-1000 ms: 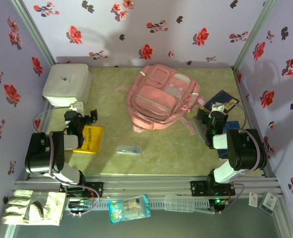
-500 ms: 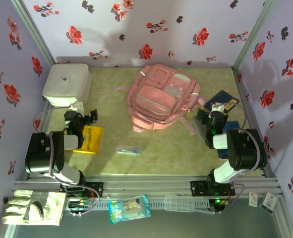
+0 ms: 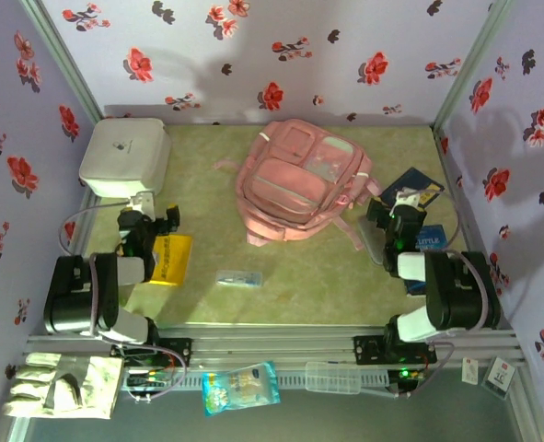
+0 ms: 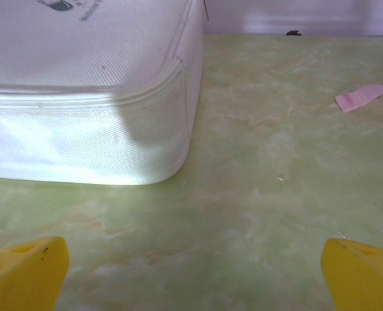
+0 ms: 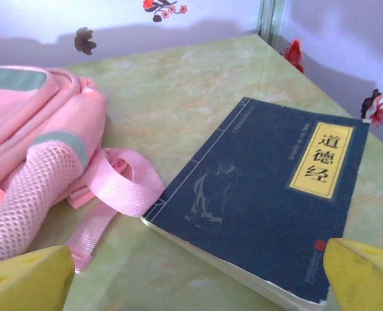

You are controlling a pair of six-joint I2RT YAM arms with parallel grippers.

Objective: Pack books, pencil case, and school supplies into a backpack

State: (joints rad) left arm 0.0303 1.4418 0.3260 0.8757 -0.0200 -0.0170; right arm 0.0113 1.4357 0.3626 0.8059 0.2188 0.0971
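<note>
1. Both arms have pulled their elbows back toward the near rail over the last second. The right arm's shift uncovers more of the brighter blue book (image 3: 431,239).
2. At far left the white rounded box (image 3: 124,158) sits in the back corner. The left gripper (image 3: 150,223) is just in front of it with its yellow fingers (image 4: 23,269) spread wide and holding nothing.
3. The yellow book (image 3: 168,258) lies flat beside that arm.
4. The clear packet (image 3: 239,277) rests alone on the table (image 3: 299,295), toward the front.
5. The pink backpack (image 3: 304,180) lies flat at centre back, and one strap (image 5: 123,188) trails toward the navy book (image 5: 275,194).
6. The right gripper (image 3: 393,214) is also spread wide and empty. It sits between the backpack and the navy book, over the grey pencil case (image 3: 373,247).
</note>
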